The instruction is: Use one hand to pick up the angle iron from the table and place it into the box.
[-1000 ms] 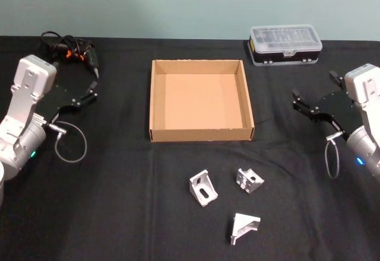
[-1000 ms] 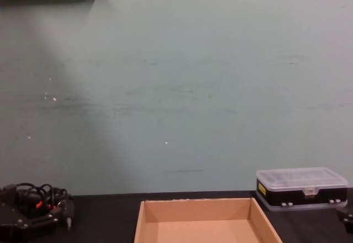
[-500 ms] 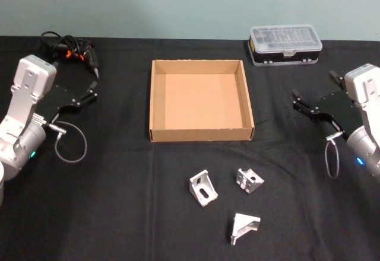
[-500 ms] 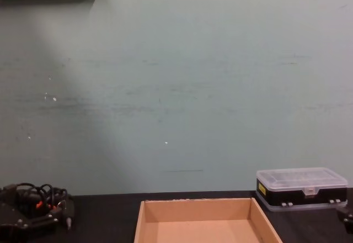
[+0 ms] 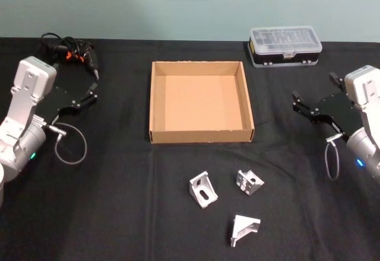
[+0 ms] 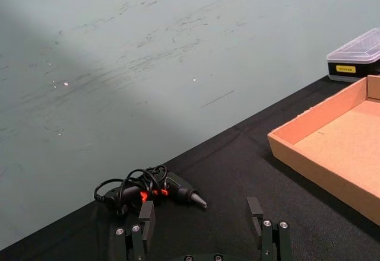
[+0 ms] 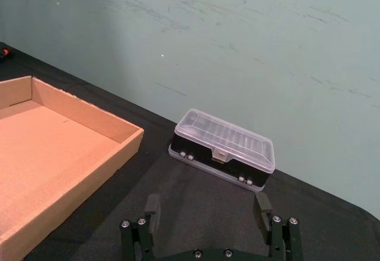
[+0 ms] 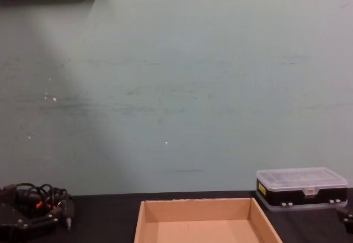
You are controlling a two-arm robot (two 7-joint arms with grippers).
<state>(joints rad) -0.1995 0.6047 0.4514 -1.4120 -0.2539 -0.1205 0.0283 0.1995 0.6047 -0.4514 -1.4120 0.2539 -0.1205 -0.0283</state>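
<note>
Three silver brackets lie loose on the black table [image 5: 119, 201] in the lower middle of the head view. One angle iron [image 5: 203, 189] sits just right of centre, a second angle iron [image 5: 250, 181] is near it on the right, and a third angle iron [image 5: 244, 228] lies below both (none of them touch). Just above them is the box [image 5: 200, 98], its low near wall standing between the irons and its tan floor.

The left gripper [image 5: 94, 92] hangs at the left edge, well apart from the irons, its jaws spread and empty. The right gripper [image 5: 296, 104] hangs at the right edge, likewise released and holding nothing.

Behind the left gripper, at upper left, lies a cable tangle [image 5: 70, 52]. At upper right, beyond the box's far corner, sits a black case [image 5: 285, 45] with a clear lid.
</note>
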